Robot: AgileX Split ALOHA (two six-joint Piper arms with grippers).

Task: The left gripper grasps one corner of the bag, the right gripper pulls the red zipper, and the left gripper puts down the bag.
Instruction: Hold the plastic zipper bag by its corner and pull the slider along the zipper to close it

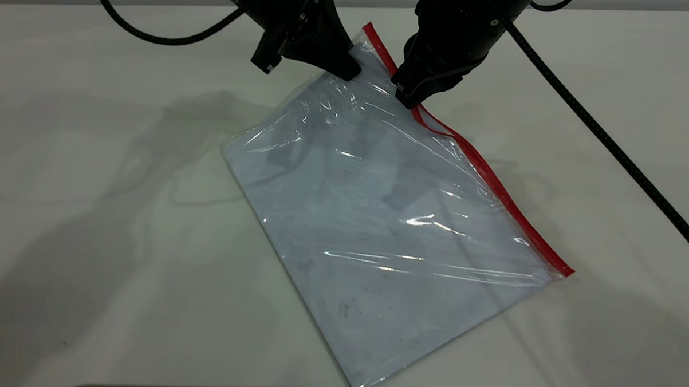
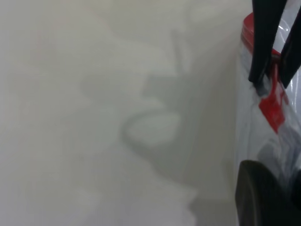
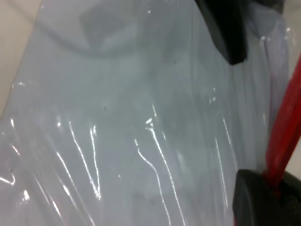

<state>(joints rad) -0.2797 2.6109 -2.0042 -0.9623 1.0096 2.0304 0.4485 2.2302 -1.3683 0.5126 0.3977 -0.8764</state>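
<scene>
Holding the bag corner off the table, L gripper is clamped on plastic, keeping the edge taut. R gripper is closed on the red zipper nr that corner, positioned to pull along it.

Showing one bag, one red zipper, two grippers: left gripper, right gripper; one worktop.

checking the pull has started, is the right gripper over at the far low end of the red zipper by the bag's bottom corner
No. The right gripper sits on the red zipper near its upper end, beside the left gripper, on the bag.
</scene>
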